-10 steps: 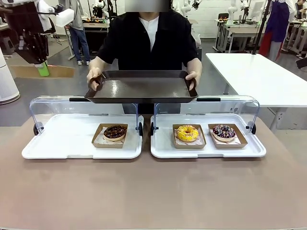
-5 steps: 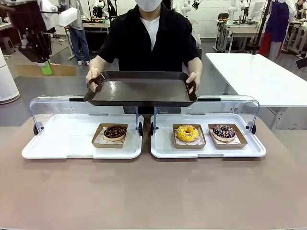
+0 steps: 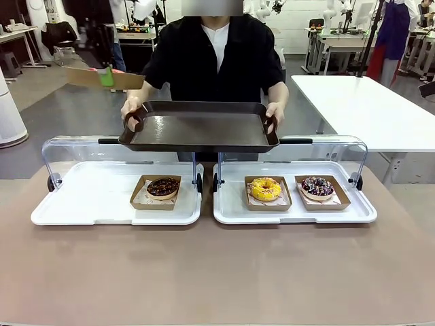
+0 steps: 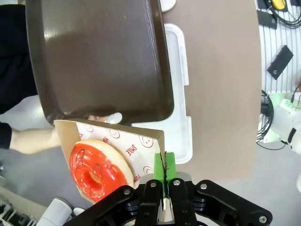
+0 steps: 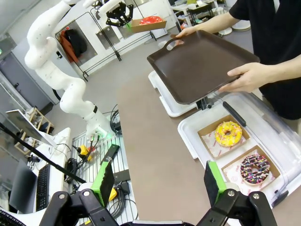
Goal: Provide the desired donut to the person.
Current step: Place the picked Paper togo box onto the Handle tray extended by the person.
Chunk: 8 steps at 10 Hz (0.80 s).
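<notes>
- Front view: the left gripper [image 3: 107, 76] hangs up at the left, near the person's [image 3: 214, 61] brown serving tray [image 3: 200, 129]. It pinches the rim of a card tray [image 3: 88, 77]. Blur hides the contents here, though they are probably the donut.
- Left wrist view: the jaws are clenched on the card tray's thin wall, green pads pressed to it. The red-glazed donut [image 4: 96, 167] lies inside on a paper liner [image 4: 127, 146], at the serving tray's corner.
- Left wrist view, handling: the donut looks light and soft, with a glaze that would smear at a touch. The hold therefore belongs on the card, not the donut. Gripped by one wall, the card may flex, so it wants keeping level.
- Left wrist view, print: the liner reads "SMILE" in red, among smiley faces.
- Right wrist view: the right gripper [image 5: 160, 183] is released, jaws wide apart and holding nothing. Beyond it, a yellow donut [image 5: 228, 133] and a sprinkled chocolate donut [image 5: 254, 169] sit in a white display tray [image 5: 188, 129].
</notes>
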Tool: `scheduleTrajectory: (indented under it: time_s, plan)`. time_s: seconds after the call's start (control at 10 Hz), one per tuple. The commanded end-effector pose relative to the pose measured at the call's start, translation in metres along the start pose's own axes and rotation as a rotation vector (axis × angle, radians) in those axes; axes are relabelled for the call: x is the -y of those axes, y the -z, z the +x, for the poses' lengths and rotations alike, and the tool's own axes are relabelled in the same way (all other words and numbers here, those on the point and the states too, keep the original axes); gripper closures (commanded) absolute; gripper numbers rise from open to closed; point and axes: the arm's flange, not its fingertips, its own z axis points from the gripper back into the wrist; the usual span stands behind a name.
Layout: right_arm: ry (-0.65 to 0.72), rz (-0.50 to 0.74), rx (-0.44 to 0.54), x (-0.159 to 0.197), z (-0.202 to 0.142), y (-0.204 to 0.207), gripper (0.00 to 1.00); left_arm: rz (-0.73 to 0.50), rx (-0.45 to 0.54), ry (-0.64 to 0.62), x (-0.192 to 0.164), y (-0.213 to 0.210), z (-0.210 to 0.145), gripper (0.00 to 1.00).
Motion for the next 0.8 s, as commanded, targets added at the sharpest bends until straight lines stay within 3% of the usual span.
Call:
scheduleTrajectory:
  time_s: [0.0,0.7]
  plan:
    - [-0.004,0.002,0.009,0.001,0.0,0.001,0.0,-0.022,-0.017,-0.025,-0.017,0.008,0.021,0.99]
    - [-0.004,0.002,0.009,0.001,0.0,0.001,0.0,-0.02,0.064,-0.023,-0.041,0.087,0.064,0.99]
